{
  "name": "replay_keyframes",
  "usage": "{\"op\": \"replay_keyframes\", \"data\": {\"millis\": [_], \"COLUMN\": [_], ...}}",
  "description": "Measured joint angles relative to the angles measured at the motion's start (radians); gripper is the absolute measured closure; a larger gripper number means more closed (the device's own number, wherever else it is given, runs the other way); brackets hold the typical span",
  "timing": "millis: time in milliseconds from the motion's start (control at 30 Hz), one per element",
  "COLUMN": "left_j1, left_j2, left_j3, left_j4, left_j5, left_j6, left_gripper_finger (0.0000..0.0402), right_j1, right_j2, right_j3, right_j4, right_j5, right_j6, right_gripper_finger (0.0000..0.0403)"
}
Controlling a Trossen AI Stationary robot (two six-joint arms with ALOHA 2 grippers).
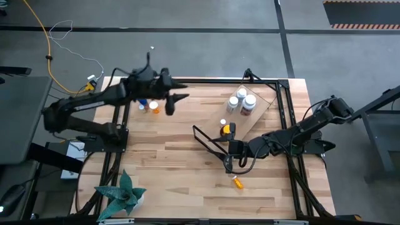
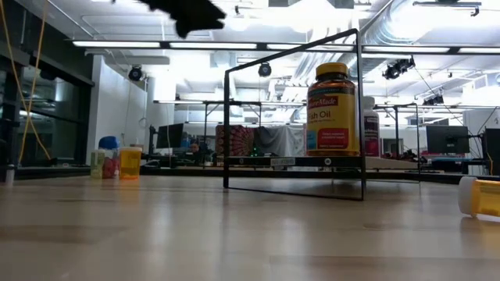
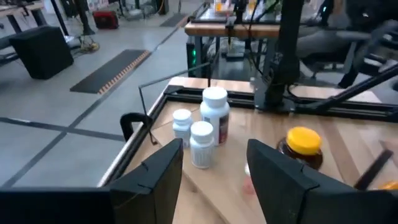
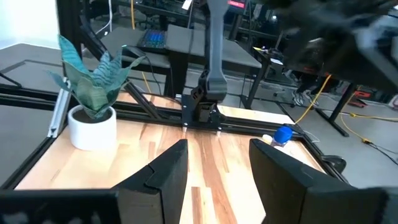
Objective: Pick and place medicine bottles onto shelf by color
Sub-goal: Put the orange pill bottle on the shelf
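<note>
Sorting is partly done: three white bottles (image 1: 241, 100) stand on the shelf (image 1: 265, 103) ahead of my left gripper (image 1: 178, 99), the amber bottle (image 1: 226, 130) beside them. My fingers stand apart, holding nothing, above the small bottles (image 1: 149, 107) beneath me. I judge the next move a descent onto one. My right gripper (image 1: 229, 164) waits open near a fallen orange bottle (image 1: 238, 182). The small bottles' colours are hard to make out.

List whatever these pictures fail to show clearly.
- Orange bottle, low view: cut off by the right edge.
- Blue-capped bottle, right wrist view: too small to tell its body.
- White bottles' labels, high view: too small to read.
- Left claw, low view: dark blur, cropped by the top edge.
</note>
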Motion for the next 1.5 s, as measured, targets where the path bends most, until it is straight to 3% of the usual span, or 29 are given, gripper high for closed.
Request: {"op": "replay_keyframes", "data": {"millis": [267,467,767,967,1300,1500], "left_j1": [-0.003,-0.022,-0.025,-0.059,-0.108,-0.119], "left_j2": [-0.284,-0.393,-0.430,-0.430,-0.429,-0.390], "left_j3": [-0.521,-0.749,-0.768,-0.768,-0.717,-0.637], "left_j4": [0.442,0.624,0.650,0.590,0.346,0.087], "left_j5": [-0.002,-0.027,-0.062,-0.120,-0.344,-0.610], "left_j6": [-0.131,-0.147,-0.073,-0.072,-0.089,-0.214], "left_gripper_finger": [0.0241,0.0241,0.0238,0.0205,0.0127,0.0111], "right_j1": [-0.029,-0.057,-0.077,-0.077,-0.083,-0.093], "right_j2": [0.000,0.000,0.000,0.000,0.000,0.000], "right_j3": [0.000,0.000,0.000,0.000,0.000,0.000], "right_j4": [-0.006,-0.006,-0.038,-0.043,-0.039,-0.039], "right_j5": [0.000,0.000,0.000,0.000,0.000,0.000], "right_j6": [0.007,0.011,0.064,0.090,0.088,0.110], "right_gripper_finger": [0.0237,0.0237,0.0237,0.0237,0.0237,0.0237]}}
